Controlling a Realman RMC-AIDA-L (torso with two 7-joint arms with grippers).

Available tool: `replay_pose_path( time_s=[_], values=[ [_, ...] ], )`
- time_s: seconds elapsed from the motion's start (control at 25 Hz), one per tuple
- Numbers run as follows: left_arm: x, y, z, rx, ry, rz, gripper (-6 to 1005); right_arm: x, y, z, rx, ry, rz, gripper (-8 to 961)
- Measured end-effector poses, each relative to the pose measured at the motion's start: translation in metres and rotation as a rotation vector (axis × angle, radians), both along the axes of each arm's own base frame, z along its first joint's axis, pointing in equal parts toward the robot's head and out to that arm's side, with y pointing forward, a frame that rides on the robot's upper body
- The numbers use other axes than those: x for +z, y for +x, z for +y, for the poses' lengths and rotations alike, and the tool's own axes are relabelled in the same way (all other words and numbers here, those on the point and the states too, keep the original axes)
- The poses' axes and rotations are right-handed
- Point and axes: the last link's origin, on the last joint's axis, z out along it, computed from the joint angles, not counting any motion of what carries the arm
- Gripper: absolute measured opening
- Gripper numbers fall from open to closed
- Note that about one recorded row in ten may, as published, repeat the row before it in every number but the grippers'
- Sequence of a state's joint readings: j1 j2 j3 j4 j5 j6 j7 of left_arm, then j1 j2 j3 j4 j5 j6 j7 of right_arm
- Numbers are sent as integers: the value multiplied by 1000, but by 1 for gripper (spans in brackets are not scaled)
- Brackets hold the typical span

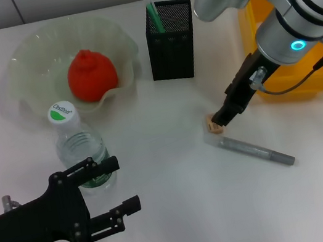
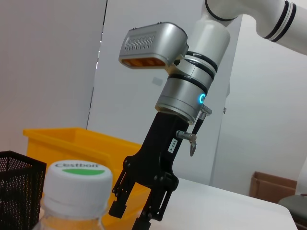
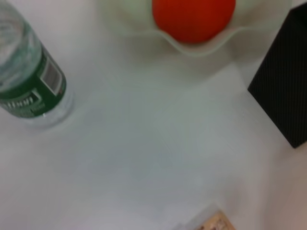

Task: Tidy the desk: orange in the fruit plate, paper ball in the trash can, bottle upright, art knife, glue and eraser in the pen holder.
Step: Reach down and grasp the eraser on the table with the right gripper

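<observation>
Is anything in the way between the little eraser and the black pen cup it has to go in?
Nothing visible is. The eraser lies on bare table under the right gripper, and the stretch up to the pen holder looks bare. The art knife lies on the other side, nearer the robot.

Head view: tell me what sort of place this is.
Probably a lab bench staged as an office desk: a white table with a mesh pen holder, a fruit plate and a yellow bin, worked by two robot arms.
</observation>
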State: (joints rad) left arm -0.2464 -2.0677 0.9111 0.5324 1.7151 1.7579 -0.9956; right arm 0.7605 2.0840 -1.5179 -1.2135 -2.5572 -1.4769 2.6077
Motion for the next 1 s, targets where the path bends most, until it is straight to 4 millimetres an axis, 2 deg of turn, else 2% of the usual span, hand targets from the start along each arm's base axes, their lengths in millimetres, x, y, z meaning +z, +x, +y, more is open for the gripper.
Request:
replay_pose_path(
  time_s=[0.56,1.0],
  values=[
    [-1,1,2,-4,-3,6,784,-13,5,12,-204,120,55,669],
    [-2,1,2,-6,-2,11,784,-32,11,14,-241,97,63,664]
  ],
)
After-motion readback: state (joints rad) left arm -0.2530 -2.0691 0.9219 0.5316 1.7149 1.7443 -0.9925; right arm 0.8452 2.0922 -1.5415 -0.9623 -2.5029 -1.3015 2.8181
